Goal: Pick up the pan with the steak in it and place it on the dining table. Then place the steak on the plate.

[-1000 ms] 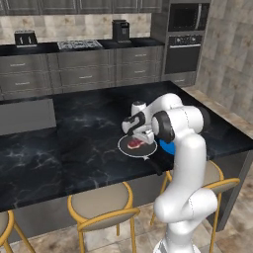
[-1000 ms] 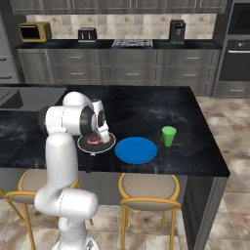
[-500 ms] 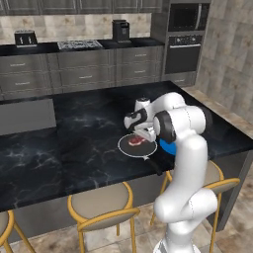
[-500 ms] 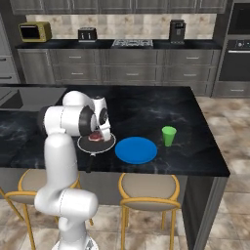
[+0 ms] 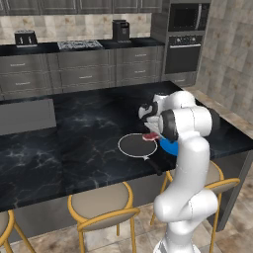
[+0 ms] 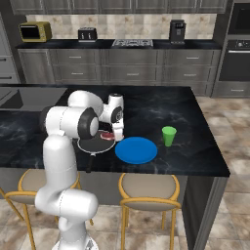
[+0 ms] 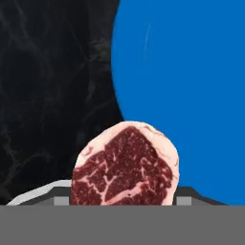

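With the pan (image 5: 137, 145) already set on the dining worktop (image 5: 74, 143), first stage complete. Steak (image 7: 125, 165) clamped in partly closed jaws, lifted at pan's 3 o'clock edge. Remaining: transfer onto plate (image 6: 136, 150) just beside, release.

I see dark grey cabinets (image 6: 132, 66) along a beige tiled wall (image 6: 132, 24), a built-in oven (image 5: 184, 52) at right, a tan tiled floor (image 6: 229, 141), and yellow-framed stools (image 5: 101, 207) in front.
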### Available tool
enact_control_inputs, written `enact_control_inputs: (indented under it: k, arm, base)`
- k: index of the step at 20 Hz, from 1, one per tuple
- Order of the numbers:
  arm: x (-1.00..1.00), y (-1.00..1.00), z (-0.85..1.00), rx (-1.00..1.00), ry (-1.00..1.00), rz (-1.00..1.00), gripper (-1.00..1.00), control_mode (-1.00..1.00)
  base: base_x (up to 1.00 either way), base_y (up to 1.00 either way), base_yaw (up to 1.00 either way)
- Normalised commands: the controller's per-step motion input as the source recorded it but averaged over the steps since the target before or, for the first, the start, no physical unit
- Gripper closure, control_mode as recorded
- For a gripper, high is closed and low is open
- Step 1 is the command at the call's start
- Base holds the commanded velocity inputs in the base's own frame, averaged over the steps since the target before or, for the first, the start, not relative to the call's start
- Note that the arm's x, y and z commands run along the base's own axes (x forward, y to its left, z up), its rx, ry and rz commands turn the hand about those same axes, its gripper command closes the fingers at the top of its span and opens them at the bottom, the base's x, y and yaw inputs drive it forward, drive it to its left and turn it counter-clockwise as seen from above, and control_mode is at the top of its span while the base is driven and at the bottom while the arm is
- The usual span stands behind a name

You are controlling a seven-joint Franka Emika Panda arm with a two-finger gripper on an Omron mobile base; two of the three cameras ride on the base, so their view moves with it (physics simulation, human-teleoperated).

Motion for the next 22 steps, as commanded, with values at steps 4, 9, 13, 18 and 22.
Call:
enact_control_inputs:
  k: [4,9,13,18,22]
  arm:
    - [-0.08,-0.96,0.00,0.03,0.05,-0.13,1.00,-1.00]
    - [-0.03,-0.89,0.00,0.03,0.01,-0.11,1.00,-1.00]
    - [0.00,-0.21,-0.01,0.00,0.00,-0.02,1.00,-1.00]
    - [-0.02,-0.11,-0.27,0.00,0.00,0.00,1.00,-1.00]
    - [-0.07,-0.15,-0.44,0.00,0.00,0.00,1.00,-1.00]
  base:
    - [0.00,0.00,0.00]
    - [0.00,0.00,0.00]
    - [0.00,0.00,0.00]
    - [0.00,0.00,0.00]
    - [0.00,0.00,0.00]
